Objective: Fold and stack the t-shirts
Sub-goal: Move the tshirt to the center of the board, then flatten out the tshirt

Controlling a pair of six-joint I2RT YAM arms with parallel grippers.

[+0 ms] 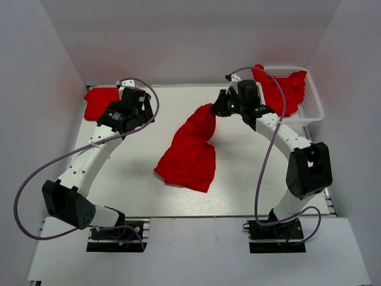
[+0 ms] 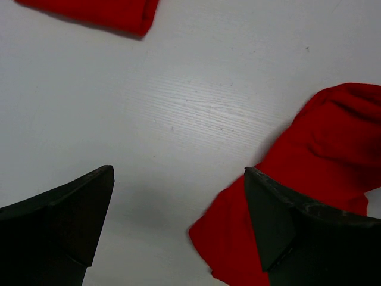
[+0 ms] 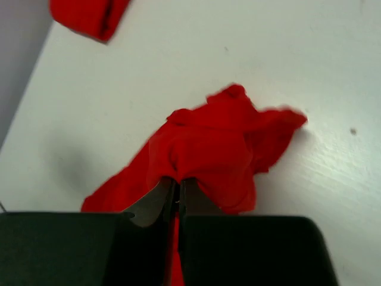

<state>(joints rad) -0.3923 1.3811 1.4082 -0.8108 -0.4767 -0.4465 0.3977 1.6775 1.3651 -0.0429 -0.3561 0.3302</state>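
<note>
Okay, your right claw (image 3: 177, 189) is clamped tight on the top end of the crumpled bright red soft-fabric t-shirt (image 1: 190, 152), with the rest trailing across the middle of the white surface (image 1: 137, 179). Left claw (image 2: 178, 179) hangs wide and empty just beside it. I'd lift until the fabric hangs free, then pinch a second edge with the left before spreading it flat.

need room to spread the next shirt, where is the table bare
Bare table lies near-right, between the gripped t-shirt and the right arm, and in the far middle, between the open left fingers and the right fingers. Crowded: far-left corner holds a folded t-shirt; the basket of t-shirts fills the far right.
</note>
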